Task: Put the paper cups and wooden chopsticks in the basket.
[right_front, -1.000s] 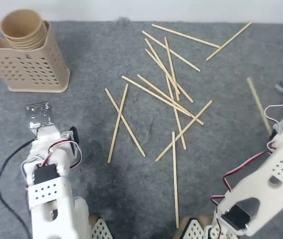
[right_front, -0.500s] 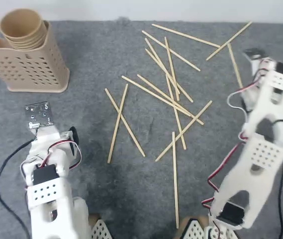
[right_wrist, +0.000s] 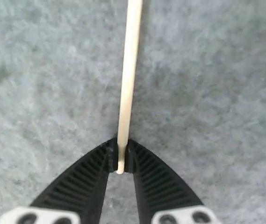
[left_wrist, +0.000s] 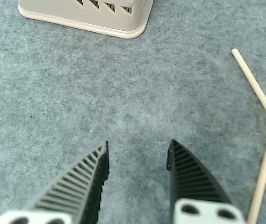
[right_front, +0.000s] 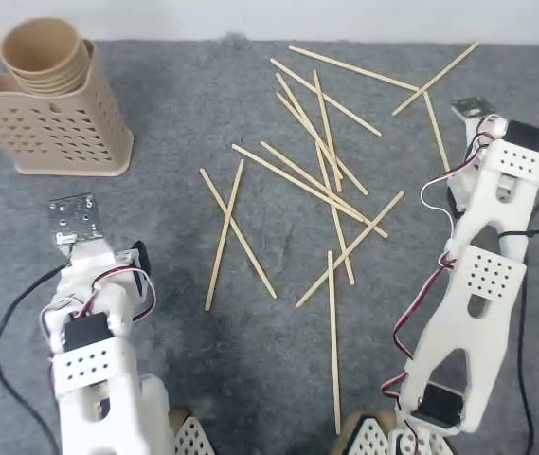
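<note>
Right wrist view: I see the right gripper [right_wrist: 119, 161] clamped on the end of one wooden chopstick [right_wrist: 129, 70], apparently just off the grey mat [right_wrist: 217, 70]; light, stiff and smooth, it may pivot, so mid-length holds suit better.

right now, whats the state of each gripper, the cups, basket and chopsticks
left gripper: open, empty, above carpet
right gripper: shut on one chopstick
held chopstick: clamped at one end
paper cups: stacked, upright in the basket
basket: upright
loose chopsticks: lying scattered on the carpet
</note>
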`<state>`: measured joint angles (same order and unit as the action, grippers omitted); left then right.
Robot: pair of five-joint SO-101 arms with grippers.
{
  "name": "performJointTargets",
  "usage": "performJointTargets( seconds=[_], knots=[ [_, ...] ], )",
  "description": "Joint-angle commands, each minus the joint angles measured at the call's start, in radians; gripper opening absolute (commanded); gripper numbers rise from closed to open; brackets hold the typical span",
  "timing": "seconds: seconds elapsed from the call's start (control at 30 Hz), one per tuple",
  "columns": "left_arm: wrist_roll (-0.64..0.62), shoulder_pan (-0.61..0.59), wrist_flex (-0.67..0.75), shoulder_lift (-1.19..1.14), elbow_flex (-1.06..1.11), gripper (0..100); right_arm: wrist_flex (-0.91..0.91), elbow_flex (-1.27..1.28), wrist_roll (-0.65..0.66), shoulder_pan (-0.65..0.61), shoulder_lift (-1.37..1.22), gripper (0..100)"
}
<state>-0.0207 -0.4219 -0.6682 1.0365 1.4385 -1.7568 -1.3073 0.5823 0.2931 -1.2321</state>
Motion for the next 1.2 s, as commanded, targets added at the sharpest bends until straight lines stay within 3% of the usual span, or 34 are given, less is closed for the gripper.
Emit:
performJointTargets(
  seconds=[0.0,0.23,0.6,0.9,1.17],
  knots=[
    [0.009,-0.008,0.006,0.021,-0.012,20,-0.038,0.0,-0.068,0.018,0.088,0.6],
    [0.009,-0.008,-0.005,0.021,-0.013,20,-0.039,0.009,-0.155,-0.016,0.088,0.6],
    [0.009,-0.038,-0.005,0.021,-0.015,20,-0.041,0.084,-0.152,-0.197,0.096,0.6],
    [0.009,-0.038,-0.002,0.021,-0.016,20,-0.044,0.109,0.009,-0.252,0.168,0.6],
    [0.009,-0.038,0.0,0.021,-0.016,20,-0.044,0.471,0.233,-0.26,0.404,0.6]
  ],
)
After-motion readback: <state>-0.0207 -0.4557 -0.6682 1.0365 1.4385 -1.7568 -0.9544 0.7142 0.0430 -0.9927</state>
